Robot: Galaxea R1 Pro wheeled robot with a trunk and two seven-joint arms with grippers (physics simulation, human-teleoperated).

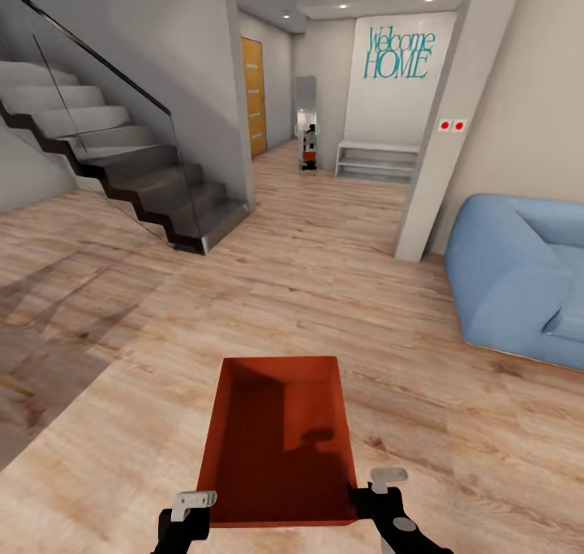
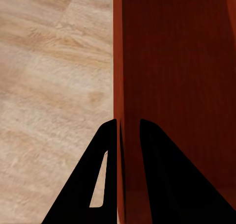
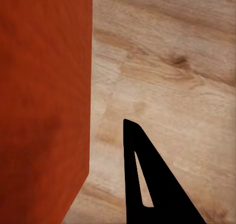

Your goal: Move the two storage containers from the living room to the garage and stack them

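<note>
Bin (image 1: 280, 436) looks light and stiff, thin walls probably slick; best hold is the near-corner rims. Orange-red, open top, empty. It's carried low above wood floor (image 1: 341, 278), near sofa (image 1: 519, 270). Left gripper (image 2: 129, 130) pinches one wall; right gripper (image 1: 375, 493) at other corner, closure unclear.

Sofa (image 1: 519, 274) cut by frame edge; hallway object (image 1: 309, 148) too small to identify.

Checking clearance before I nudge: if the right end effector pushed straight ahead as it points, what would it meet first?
Likely the wood floor; one finger points at bare planks, with the bin wall running alongside. Depth is unclear.
</note>
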